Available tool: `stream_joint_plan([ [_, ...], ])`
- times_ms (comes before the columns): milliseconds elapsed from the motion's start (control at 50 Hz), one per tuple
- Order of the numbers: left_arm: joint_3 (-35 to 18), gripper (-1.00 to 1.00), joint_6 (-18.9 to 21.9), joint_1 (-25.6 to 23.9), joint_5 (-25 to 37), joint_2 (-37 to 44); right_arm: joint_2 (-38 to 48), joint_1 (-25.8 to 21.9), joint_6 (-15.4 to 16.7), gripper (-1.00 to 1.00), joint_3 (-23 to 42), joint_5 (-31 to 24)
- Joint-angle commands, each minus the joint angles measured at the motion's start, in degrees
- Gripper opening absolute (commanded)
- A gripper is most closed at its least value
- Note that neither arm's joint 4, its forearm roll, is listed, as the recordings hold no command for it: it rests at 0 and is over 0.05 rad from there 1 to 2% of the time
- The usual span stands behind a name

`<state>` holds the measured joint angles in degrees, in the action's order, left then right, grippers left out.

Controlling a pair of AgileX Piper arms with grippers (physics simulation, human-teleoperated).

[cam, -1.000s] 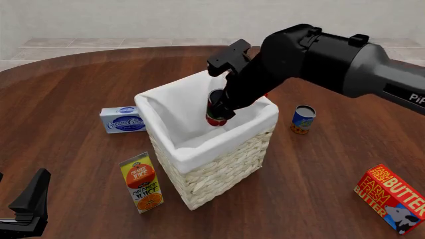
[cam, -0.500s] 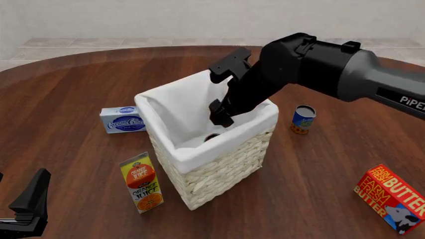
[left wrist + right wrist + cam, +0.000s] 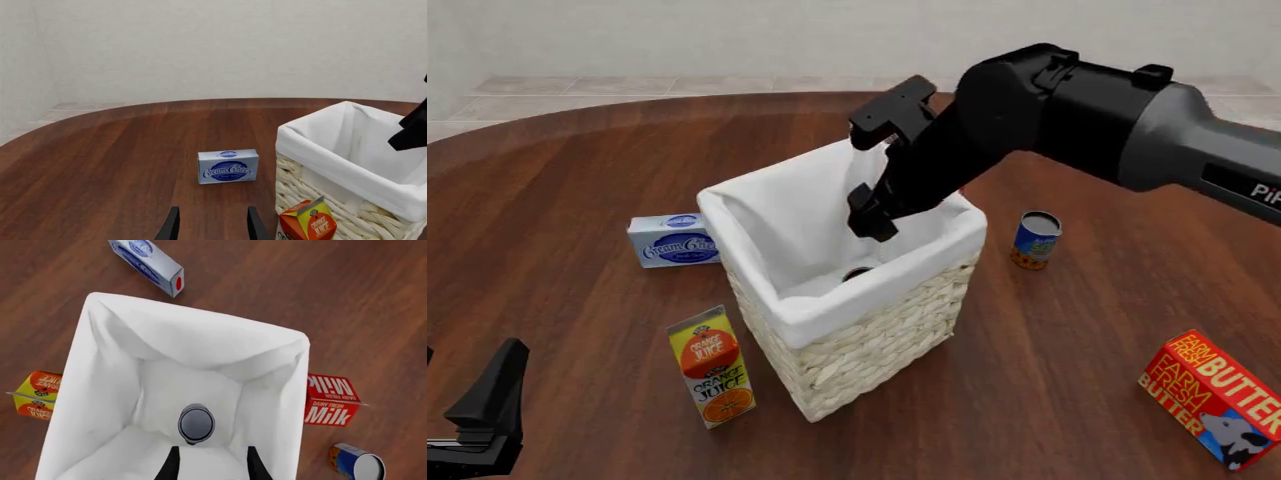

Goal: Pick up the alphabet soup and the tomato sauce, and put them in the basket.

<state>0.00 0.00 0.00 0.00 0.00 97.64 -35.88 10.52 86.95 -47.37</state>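
The tomato sauce [image 3: 196, 423] stands upright on the floor of the basket [image 3: 888, 325], its grey top plain in the right wrist view; from the front only a dark sliver of it [image 3: 857, 273] shows past the white lining. The right gripper [image 3: 872, 222] hangs above the basket's opening, fingers parted and holding nothing. The alphabet soup [image 3: 1036, 239] stands on the table [image 3: 587, 150] to the right of the basket, apart from it. The right wrist view alone shows a milk carton [image 3: 331, 401] standing by the basket's far side. The left gripper [image 3: 209, 227] hovers low with its fingers apart and empty, facing the cream cheese box [image 3: 227, 166]; an orange juice carton [image 3: 713, 366] stands just beside the basket. A butter box [image 3: 1214, 396] lies at the right.
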Motion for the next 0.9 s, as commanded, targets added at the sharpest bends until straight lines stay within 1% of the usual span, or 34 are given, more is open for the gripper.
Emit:
stream_joint_plan([
  [20, 0.00, 1.00, 0.00, 0.00, 0.00, 0.00, -0.96, -0.14, 0.27, 1.00, 2.18, -1.71],
  [440, 0.00, 1.00, 0.00, 0.00, 0.00, 0.00, -3.52, -0.59, 0.13, 1.00, 4.62, -4.42],
  [760, 0.00, 1.00, 0.00, 0.00, 0.00, 0.00, -6.04, 2.43, 0.61, 1.00, 4.03, -4.83],
  [900, 0.00, 1.00, 0.00, 0.00, 0.00, 0.00, -6.87, 3.63, 0.30, 1.00, 3.88, -4.93],
])
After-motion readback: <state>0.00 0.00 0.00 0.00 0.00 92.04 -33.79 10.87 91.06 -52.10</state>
